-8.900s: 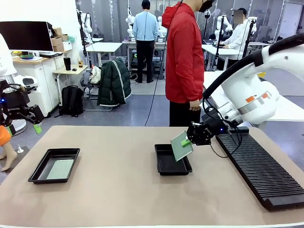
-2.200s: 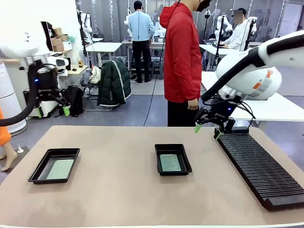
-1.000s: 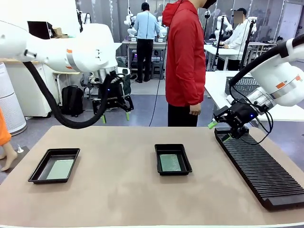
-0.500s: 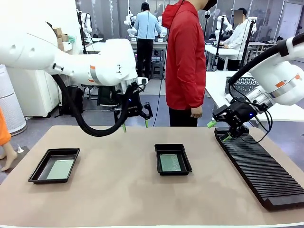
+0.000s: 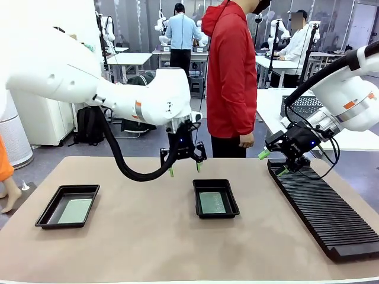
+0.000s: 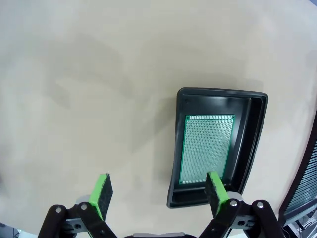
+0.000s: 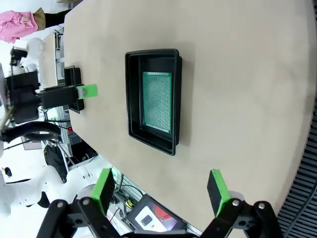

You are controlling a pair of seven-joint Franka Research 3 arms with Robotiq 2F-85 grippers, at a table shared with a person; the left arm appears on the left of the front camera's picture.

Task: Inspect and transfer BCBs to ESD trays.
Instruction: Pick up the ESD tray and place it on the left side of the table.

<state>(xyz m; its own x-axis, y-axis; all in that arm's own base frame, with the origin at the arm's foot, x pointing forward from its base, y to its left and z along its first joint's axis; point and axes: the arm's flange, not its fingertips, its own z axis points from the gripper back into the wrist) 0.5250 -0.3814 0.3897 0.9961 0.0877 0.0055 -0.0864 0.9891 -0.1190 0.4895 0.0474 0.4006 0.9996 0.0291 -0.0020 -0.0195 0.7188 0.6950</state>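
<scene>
Two black ESD trays lie on the tan table, each with a pale green BCB flat on its floor. The middle tray (image 5: pixel 215 198) holds one BCB (image 5: pixel 212 202); the left tray (image 5: pixel 67 205) holds another BCB (image 5: pixel 75 210). My left gripper (image 5: pixel 183 168) hangs open and empty above the table, just left of and behind the middle tray. Its wrist view looks down on that tray (image 6: pixel 255 130) and its BCB (image 6: pixel 206 148), with the left gripper (image 6: pixel 160 194) open. My right gripper (image 5: pixel 273 163) is open over the rack's far end; in its own view, the right gripper (image 7: pixel 161 191) sees the same tray (image 7: pixel 151 99) and BCB (image 7: pixel 157 101).
A long black ribbed rack (image 5: pixel 323 207) runs along the table's right side. A person in a red hooded top (image 5: pixel 230 77) stands at the far edge behind the middle tray, hand hanging near the right arm. A grey wire-mesh basket (image 5: pixel 299 106) sits behind the right arm.
My left arm has swung right across the table's far side and come down toward the middle tray. The right gripper has opened and moved from the middle tray to over the rack's end. Both trays and the left board are unmoved; the middle board, earlier held tilted above its tray, now lies in it.
</scene>
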